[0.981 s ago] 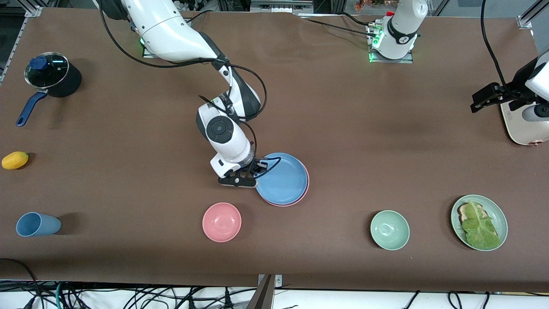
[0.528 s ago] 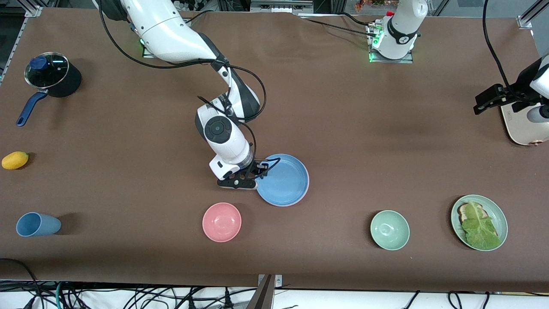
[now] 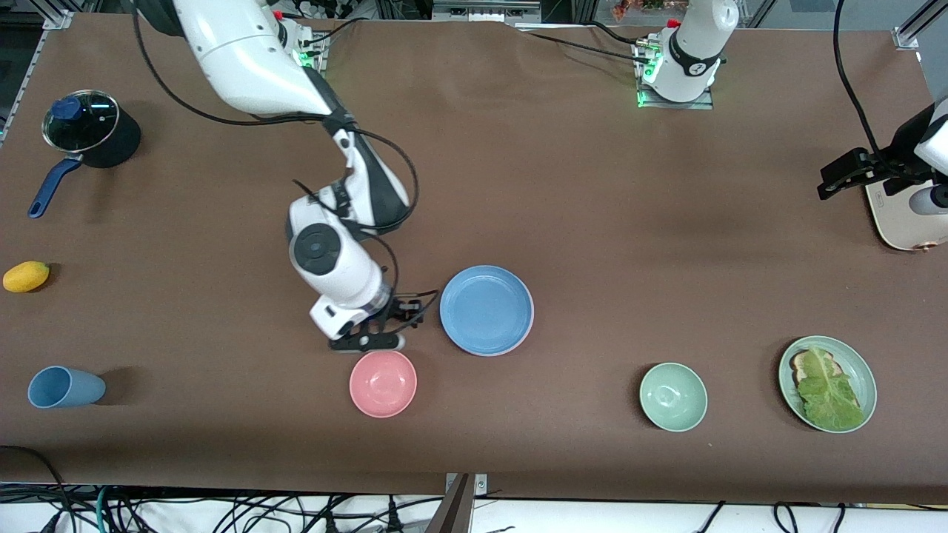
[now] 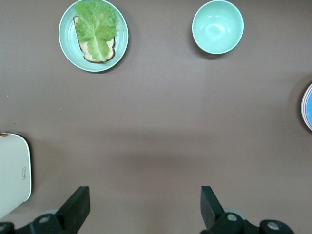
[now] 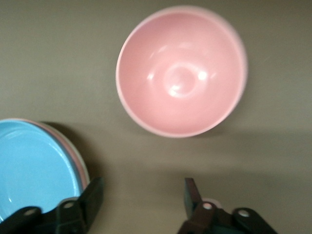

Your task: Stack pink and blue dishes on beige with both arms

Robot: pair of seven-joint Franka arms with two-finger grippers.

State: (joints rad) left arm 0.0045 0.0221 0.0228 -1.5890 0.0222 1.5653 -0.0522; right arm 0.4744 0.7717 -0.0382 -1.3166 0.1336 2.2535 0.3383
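Note:
The light blue plate (image 3: 486, 309) lies on top of a stack at the table's middle. In the right wrist view a thin rim of the pink plate (image 5: 78, 163) shows under the blue plate (image 5: 29, 168). The beige plate is hidden beneath both, apart from a thin pale edge (image 5: 87, 171). My right gripper (image 3: 368, 342) is open and empty, low over the cloth between the stack and the pink bowl, touching neither; its fingers (image 5: 95, 192) stand wide apart. My left gripper (image 3: 833, 178) waits open and empty (image 4: 145, 192) over the left arm's end of the table, beside the toaster.
A pink bowl (image 3: 383, 383) sits just nearer the camera than the right gripper. A green bowl (image 3: 672, 396), a green plate with lettuce toast (image 3: 827, 383) and a cream toaster (image 3: 900, 218) are toward the left arm's end. A blue cup (image 3: 63, 386), yellow fruit (image 3: 26, 276) and lidded pot (image 3: 89, 137) are toward the right arm's end.
My right gripper let go of the blue plate's rim and drew away toward the pink bowl. The blue plate now lies squarely on the stack. The left arm barely moved.

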